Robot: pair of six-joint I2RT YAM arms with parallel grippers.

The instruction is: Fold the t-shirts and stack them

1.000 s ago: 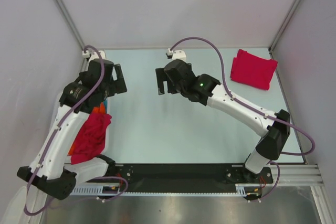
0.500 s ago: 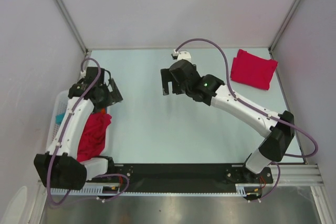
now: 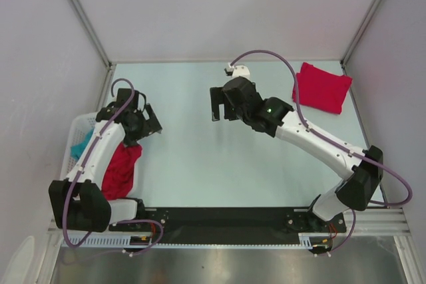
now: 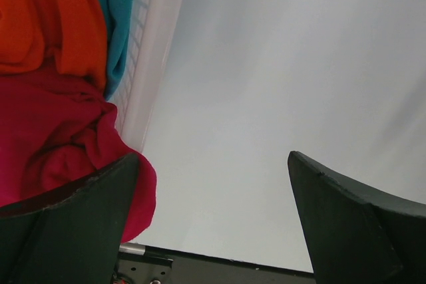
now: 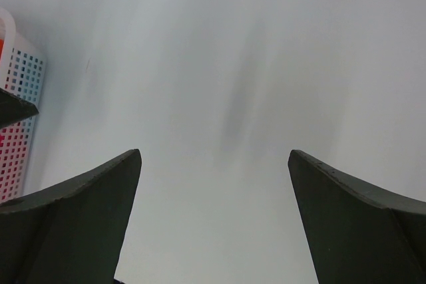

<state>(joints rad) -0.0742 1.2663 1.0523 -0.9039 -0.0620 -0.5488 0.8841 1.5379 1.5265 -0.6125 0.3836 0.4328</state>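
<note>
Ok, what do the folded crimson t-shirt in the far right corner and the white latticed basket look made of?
Folded crimson t-shirt: soft matte cloth, going by its rounded folds and lack of shine; the weave is too small to tell. White latticed basket: probably moulded plastic, smooth and faintly glossy, with a regular grid of square holes.

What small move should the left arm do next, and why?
Probably lower the left jaws onto the crimson t-shirt hanging over the basket rim and close. They stand open and empty close to it, and only one folded t-shirt lies at the far right corner.
</note>
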